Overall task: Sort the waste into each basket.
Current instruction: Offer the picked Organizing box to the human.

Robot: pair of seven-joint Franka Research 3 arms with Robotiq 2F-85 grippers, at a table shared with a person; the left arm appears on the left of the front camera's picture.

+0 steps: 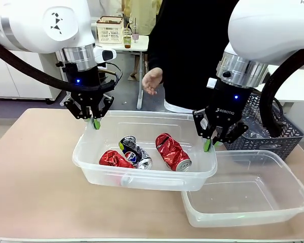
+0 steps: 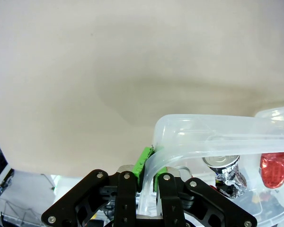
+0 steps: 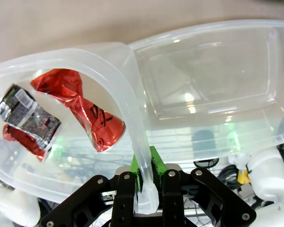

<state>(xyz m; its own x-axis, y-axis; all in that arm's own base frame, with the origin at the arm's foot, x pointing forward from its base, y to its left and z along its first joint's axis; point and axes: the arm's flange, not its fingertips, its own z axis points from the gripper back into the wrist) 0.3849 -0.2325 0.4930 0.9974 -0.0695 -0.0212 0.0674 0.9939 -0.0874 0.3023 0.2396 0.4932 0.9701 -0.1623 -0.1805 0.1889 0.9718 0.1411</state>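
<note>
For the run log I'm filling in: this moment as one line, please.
left gripper: jaws shut on can tub left rim | right gripper: jaws shut on right rim | cans: three crushed, inside | empty tub: alongside

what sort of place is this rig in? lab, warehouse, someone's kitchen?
Looks like a robotics lab or office workroom, not a home. The left gripper and right gripper clamp a clear tub of crushed cans above a beige table, a person stands opposite, a white desk sits behind.
</note>
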